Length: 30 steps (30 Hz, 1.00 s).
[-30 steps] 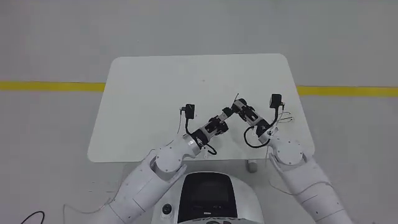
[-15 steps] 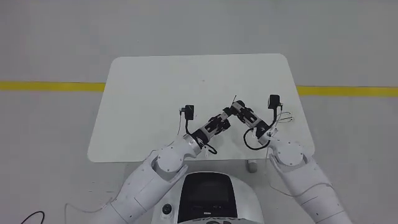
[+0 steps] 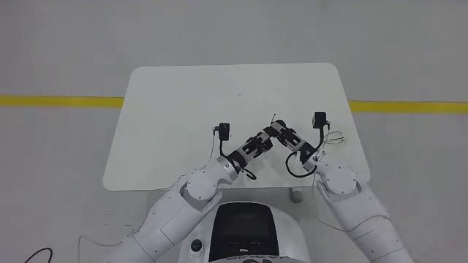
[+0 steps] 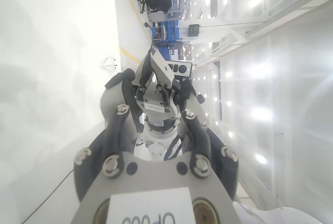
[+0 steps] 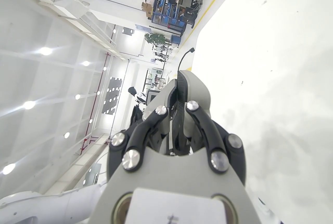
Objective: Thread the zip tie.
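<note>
Right gripper [image 5: 179, 74] is pinched shut on the zip tie [image 5: 180, 60], just right of centre in the top view, above the table [image 3: 183, 117]. Left gripper [image 3: 263, 138] sits spread open just beside it. The tie looks light, thin, springy and slick, so I'd grab close to the tip.

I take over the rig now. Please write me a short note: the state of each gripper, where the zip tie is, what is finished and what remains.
Right gripper: shut on the black zip tie; one end stands free above its fingers.
Left gripper: open, nothing in it, facing the right one closely above the table.
Done: the tie is off the table and held.
Left: no closed loop is visible, so the threading itself probably remains.
</note>
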{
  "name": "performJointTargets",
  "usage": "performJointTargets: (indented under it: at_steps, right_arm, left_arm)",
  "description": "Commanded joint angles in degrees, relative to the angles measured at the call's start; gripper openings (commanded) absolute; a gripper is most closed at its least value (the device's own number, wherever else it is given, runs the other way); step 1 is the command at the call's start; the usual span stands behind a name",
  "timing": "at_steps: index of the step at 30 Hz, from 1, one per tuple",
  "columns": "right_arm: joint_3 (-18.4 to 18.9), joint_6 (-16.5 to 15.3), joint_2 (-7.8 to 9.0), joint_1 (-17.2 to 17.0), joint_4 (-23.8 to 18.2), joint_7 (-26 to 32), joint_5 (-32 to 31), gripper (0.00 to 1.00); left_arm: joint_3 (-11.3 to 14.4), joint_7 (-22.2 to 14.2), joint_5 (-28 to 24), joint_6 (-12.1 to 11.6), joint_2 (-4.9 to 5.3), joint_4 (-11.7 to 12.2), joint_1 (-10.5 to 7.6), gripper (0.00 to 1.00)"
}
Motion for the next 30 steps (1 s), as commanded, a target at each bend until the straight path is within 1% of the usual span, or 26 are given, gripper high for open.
performJointTargets:
  at_steps: [1, 2, 6, 13, 24, 28, 30]
  right_arm:
    - [0.0, 0.0, -0.04, 0.0, 0.0, 0.0, -0.2, 0.0]
    - [0.1, 0.0, -0.07, 0.0, 0.1, 0.0, -0.3, 0.0]
    - [0.1, 0.0, -0.19, 0.1, 0.3, 0.0, -0.3, 0.0]
    - [-0.1, 0.0, -0.42, 0.5, 0.9, 0.3, -0.3, 0.0]
    - [0.4, 0.0, -0.69, 0.2, 0.4, 0.4, 0.1, 0.0]
    - [0.5, 0.0, -0.78, 0.1, 0.3, 0.5, 0.0, 0.0]
    - [0.6, 0.0, -0.83, 0.1, 0.3, 0.5, -0.1, 0.0]
  left_arm:
    - [-0.1, 0.6, 0.2, 0.1, -0.03, 0.2, 0.03, 0.28]
    - [-0.1, 1.0, 0.5, 0.1, -0.06, 0.3, 0.08, 0.23]
    - [-0.3, 0.8, 0.3, 0.2, -0.12, 0.7, -0.03, 0.15]
    - [-0.3, 0.9, 0.3, 0.3, -0.25, 0.9, 0.03, 0.15]
    - [0.0, 0.8, 0.4, 0.5, -0.58, 1.5, -0.37, 0.13]
    - [0.0, 0.7, 0.5, 0.5, -0.67, 1.7, -0.44, 0.09]
    - [-0.1, 0.7, 0.3, 0.5, -0.71, 2.0, -0.58, 0.05]
